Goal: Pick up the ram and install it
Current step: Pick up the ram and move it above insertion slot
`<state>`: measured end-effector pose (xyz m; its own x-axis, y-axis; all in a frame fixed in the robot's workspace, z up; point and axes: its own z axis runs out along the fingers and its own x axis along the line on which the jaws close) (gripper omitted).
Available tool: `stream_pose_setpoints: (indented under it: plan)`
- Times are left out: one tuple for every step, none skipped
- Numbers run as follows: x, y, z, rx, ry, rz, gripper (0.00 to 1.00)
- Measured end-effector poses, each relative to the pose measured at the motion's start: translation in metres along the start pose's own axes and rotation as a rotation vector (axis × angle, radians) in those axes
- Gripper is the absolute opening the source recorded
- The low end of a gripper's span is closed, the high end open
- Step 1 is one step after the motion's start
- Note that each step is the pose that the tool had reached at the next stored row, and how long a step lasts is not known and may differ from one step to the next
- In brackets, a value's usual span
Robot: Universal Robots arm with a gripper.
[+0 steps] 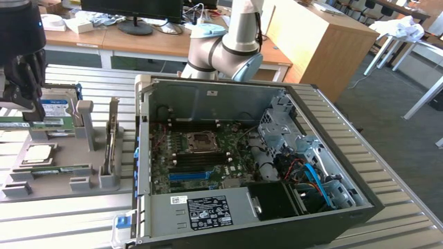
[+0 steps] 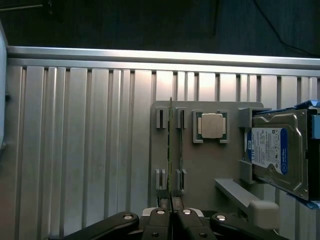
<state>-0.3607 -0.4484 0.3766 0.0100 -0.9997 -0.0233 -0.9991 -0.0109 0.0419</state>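
Green, long and narrow, the circuit-board ram stick (image 2: 170, 150) is seen edge-on in the wrist view, gripped near its middle by the black gripper (image 2: 171, 214), whose jaws are closed tight on it. It is held above the grey holder tray (image 2: 210, 165) on the slatted aluminium table (image 2: 90, 150), near the square silver processor chip (image 2: 211, 125) and the blue-labelled boxy hard drive (image 2: 272, 150). The open black computer case (image 1: 215, 98) stands to the exterior view's right of that tray.
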Motion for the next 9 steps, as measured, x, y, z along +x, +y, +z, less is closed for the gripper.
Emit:
stream_pose_setpoints:
  plan:
    - [0.0000, 0.0000, -0.0009, 0.0001, 0.0000, 0.000, 0.11]
    - [0.0000, 0.0001, -0.0017, 0.0001, 0.0000, 0.000, 0.11]
    - [-0.0001, 0.0001, -0.0025, 0.0001, -0.0001, 0.000, 0.11]
    - [-0.0001, 0.0001, -0.0035, 0.0000, 0.0000, 0.000, 0.11]
    - [-0.0001, 0.0002, -0.0042, 0.0000, 0.0000, 0.000, 0.11]
    - [-0.0001, 0.0002, -0.0050, 0.0001, 0.0000, 0.000, 0.11]
    - [-0.0001, 0.0003, -0.0058, 0.0000, 0.0000, 0.000, 0.11]
    - [-0.0002, 0.0003, -0.0066, 0.0000, 0.0000, 0.000, 0.11]
    - [-0.0002, 0.0003, -0.0073, 0.0000, 0.0000, 0.000, 0.11]
